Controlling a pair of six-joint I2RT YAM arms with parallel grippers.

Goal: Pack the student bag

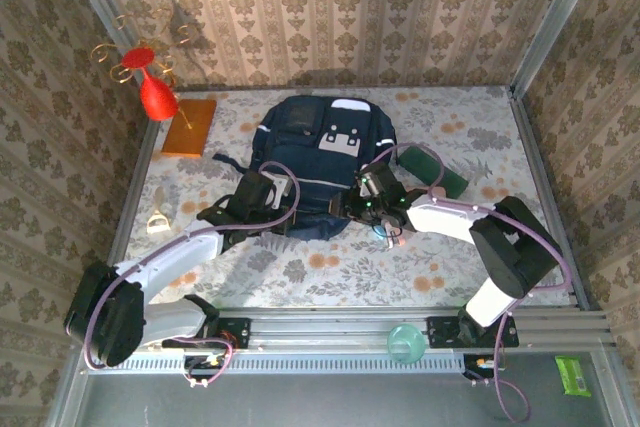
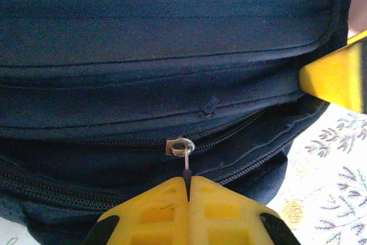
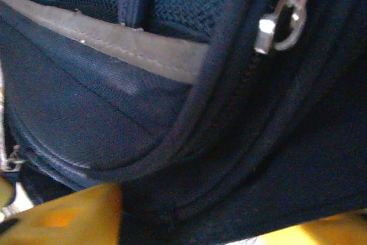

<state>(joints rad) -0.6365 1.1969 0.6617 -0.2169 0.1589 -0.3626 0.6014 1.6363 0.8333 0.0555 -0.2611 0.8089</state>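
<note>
Top view: the bag (image 1: 318,147) lies on the table (image 1: 330,267), and an orange book (image 1: 190,125) to its left is still unpacked.

Left wrist: my left gripper (image 2: 187,183) pinches the bag's zipper pull (image 2: 185,156), and the zipper looks partly open.

Right wrist: my right gripper (image 3: 189,228) has its fingers apart with bag fabric between them. I cannot tell if it grips.

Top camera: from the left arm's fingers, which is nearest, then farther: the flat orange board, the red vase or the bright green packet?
1. Flat orange board, back left of the left fingers.
2. Red vase, farther back left, by the wall.
3. Bright green packet, near right corner.
</note>
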